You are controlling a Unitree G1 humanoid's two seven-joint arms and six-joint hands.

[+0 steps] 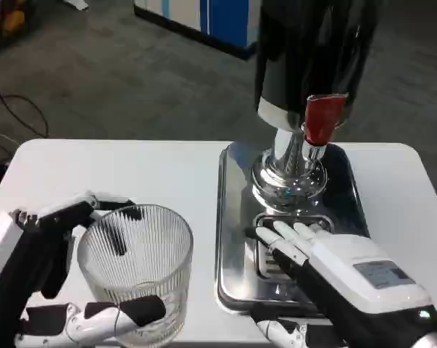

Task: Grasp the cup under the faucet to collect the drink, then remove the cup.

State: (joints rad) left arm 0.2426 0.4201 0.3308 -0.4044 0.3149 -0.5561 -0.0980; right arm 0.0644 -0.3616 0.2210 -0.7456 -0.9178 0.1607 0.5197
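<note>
Left fingers (124,313): black-tipped, wrapped around the ribbed wall of the cup, some at its far side and one across its near lower side.
Left hand (59,275): grips the cup from the left, well above the near left of the table.
Cup (136,272): clear ribbed glass, upright, held over the white table (131,174), left of the tray and well apart from the faucet; its base is off the table.
Right fingers (287,235): white, stretched forward and hovering over the drip grille, apart, closed on nothing.
Right hand (341,272): palm down over the near part of the tray, holding nothing.
Drip grille (265,261): slotted, set in the tray below the faucet, partly covered by the right hand.
Tray (232,217): shiny metal, on the right half of the table.
Faucet (323,119): red tap handle on the front of the dispenser, above the chrome foot.
Dispenser (312,51): dark glossy body, standing on the far part of the tray.
</note>
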